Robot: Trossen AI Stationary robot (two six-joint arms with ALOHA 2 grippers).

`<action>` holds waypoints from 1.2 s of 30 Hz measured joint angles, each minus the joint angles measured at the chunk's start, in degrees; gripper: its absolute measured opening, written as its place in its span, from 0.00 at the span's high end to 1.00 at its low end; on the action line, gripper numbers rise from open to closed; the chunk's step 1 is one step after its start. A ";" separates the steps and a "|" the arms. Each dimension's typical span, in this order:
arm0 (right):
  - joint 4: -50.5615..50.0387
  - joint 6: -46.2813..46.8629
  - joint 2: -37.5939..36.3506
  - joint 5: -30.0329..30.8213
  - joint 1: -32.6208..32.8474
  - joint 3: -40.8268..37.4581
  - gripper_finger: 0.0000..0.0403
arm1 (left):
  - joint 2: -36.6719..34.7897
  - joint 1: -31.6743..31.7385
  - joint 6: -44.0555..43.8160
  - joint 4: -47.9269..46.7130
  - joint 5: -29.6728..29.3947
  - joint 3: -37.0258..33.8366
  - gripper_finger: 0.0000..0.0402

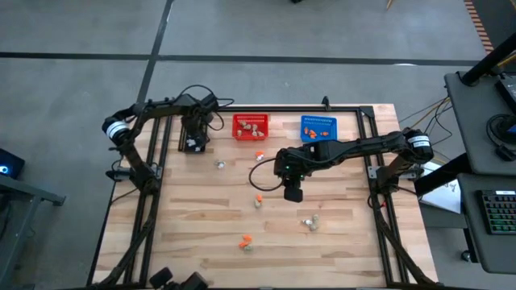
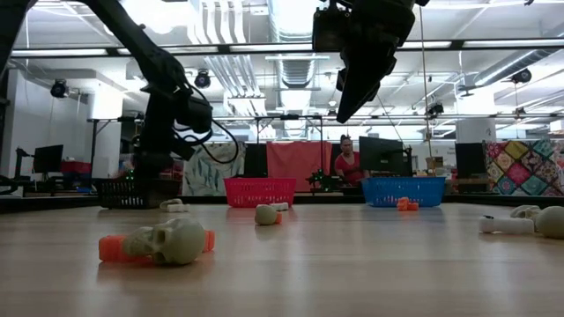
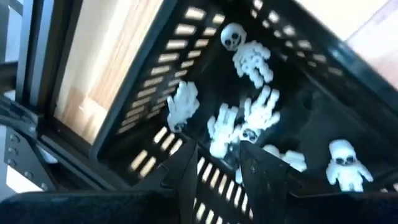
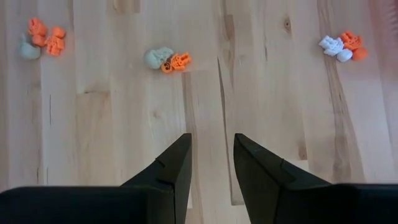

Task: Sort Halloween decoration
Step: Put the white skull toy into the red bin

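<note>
The left gripper (image 3: 217,163) hangs over the black basket (image 1: 193,134) at the table's far edge, fingers apart and empty, likely a drop: white skeletons (image 3: 252,59) lie inside. The right gripper (image 4: 211,158), parted, hovers mid-table above loose trinkets (image 4: 168,60) (red (image 1: 251,126) and blue baskets (image 1: 318,127) hold some).

this is a robotics lab or workshop, a big open hall. my wooden worktop (image 1: 201,234) stands on a grey concrete floor (image 1: 72,121) with dark lines on it. beside the worktop there is a desk with a keyboard (image 1: 498,211) and cables. in the low view i see an industrial ceiling with pipes and ducts (image 2: 291,62), hanging lamps, and several monitors (image 2: 383,154) on desks in the room behind. a person (image 2: 345,161) sits there at one screen. a colourful patchwork cloth (image 2: 520,167) hangs at one side.
</note>
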 joint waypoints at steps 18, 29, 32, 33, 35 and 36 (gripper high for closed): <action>13.63 -0.69 0.12 -0.02 0.00 -4.67 0.73 | -19.80 -9.22 -9.87 5.17 12.79 -0.03 0.74; 25.16 -1.19 0.16 -0.17 0.12 -11.66 0.73 | -27.80 -27.29 -14.99 15.18 11.87 -0.37 0.74; 29.98 -1.99 0.16 -0.52 0.55 -13.86 0.73 | -28.30 -32.26 -16.14 16.84 8.83 -0.37 0.74; 31.36 -2.24 0.16 -0.54 0.66 -14.51 0.73 | -28.33 -33.83 -16.70 17.32 7.53 -0.37 0.74; 33.46 -2.78 0.16 -0.55 0.91 -15.71 0.73 | -28.40 -37.07 -17.85 17.86 4.82 -0.37 0.74; 34.50 -2.78 0.16 -0.54 1.01 -16.25 0.73 | -28.40 -38.65 -18.35 18.07 3.32 -0.37 0.74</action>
